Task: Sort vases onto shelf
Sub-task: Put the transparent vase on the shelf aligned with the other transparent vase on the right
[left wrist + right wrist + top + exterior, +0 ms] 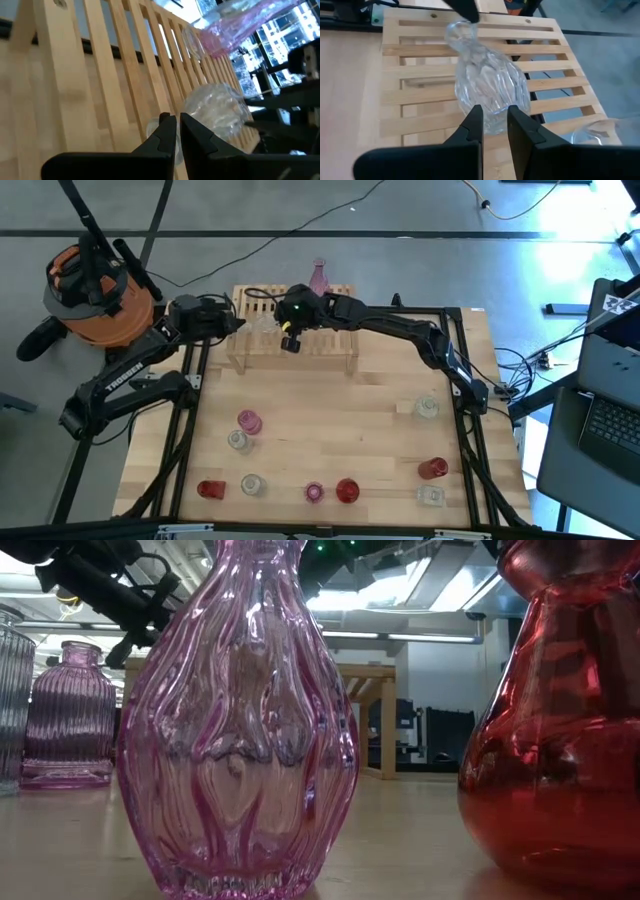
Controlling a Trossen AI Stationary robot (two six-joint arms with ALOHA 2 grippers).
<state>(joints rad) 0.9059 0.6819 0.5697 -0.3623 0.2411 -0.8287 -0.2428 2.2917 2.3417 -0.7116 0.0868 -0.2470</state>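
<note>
Both arms over shelf (290, 330) at far end of tabletop (330, 430). Clear vase (487, 87) lies tipped on shelf slats between two sets of fingers. Left gripper (175, 131) at vase neck, fingers shut on nothing. Right gripper (495, 122) at vase base, fingers nearly together, touching glass; grasp unclear. Pink vase (319, 277) stands at shelf back edge. Other vases (247, 422) scattered on near tabletop, well apart from shelf.

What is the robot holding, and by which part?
The left gripper holds nothing; its shut fingers are by the clear vase's neck, over the shelf. The right gripper is at its base; a hold there cannot be told.
</note>
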